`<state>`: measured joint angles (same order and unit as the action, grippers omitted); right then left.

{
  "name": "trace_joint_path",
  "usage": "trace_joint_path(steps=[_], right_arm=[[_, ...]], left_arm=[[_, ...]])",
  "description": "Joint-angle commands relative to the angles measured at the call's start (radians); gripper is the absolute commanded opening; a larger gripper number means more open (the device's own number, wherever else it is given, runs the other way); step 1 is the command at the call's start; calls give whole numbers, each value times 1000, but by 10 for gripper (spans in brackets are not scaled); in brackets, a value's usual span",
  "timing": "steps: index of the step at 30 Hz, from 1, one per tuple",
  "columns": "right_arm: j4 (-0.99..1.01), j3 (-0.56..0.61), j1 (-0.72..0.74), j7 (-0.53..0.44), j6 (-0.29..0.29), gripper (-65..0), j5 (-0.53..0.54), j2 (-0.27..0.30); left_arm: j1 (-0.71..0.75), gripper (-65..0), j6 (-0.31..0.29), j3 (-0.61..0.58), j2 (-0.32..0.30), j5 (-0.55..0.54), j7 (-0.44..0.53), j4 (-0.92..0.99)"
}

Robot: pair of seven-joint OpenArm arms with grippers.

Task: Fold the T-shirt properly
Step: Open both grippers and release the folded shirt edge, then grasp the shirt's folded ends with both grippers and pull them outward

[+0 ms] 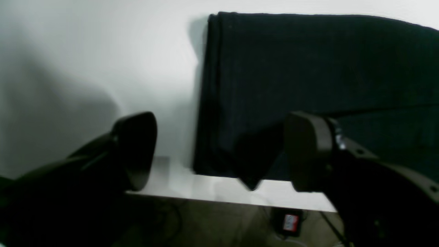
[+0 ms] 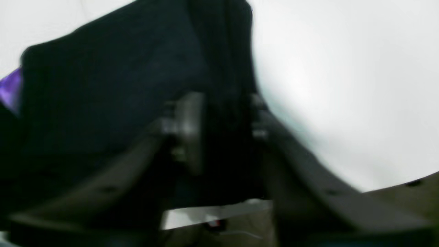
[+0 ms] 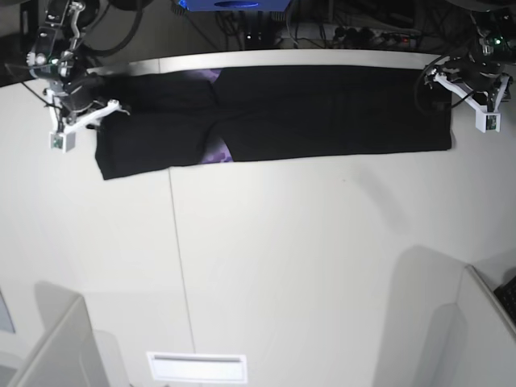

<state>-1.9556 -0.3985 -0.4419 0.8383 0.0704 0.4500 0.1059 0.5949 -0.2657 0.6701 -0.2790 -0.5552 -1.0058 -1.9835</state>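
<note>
Shirt stretched long across the far edge, one hand let go, one pinching

The T-shirt [image 3: 322,109] lay as a long black band along the back of the white worktop [image 3: 306,266], a flash of purple print peeking left of its middle. Left hand [image 1: 219,151] stood spread wide at the shirt's end, nothing between its fingers. Right hand [image 2: 223,133] sat nearly closed with dark cloth between its fingers, blurred. Soft, light, floppy stuff, this: it looked likely to sag and crease, so corners and doubled edges seemed the best holds. Smooth worktop, cables and gear behind.
</note>
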Motion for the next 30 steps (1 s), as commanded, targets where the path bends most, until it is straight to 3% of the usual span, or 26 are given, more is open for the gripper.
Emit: trace_joint_path(steps=[1,2,4,5,13,23,30], right_arm=[[-18,-1,4,-34,18,-650,8,4],[-14,-1,5,-38,41,-650,8,-5],[0,-1,16,-40,87,-650,5,-36],[11,-1,25,-35,104,-650,0,-47],[232,-1,119,-41,131,-650,-1,-42],[496,-9,312,-76,125,-650,-1,44],[557,-9,392,-76,124,-650,-1,82]], left_arm=[[3,-235,1,4,-3,-4,14,-17],[0,-332,1,3,7,-4,14,-15],[-26,-609,1,3,31,1,14,-10],[-34,-650,1,3,42,1,14,-7],[-108,-650,4,-46,51,19,14,85],[-333,-650,6,-240,148,350,14,244],[-494,-650,6,-327,179,426,12,415]])
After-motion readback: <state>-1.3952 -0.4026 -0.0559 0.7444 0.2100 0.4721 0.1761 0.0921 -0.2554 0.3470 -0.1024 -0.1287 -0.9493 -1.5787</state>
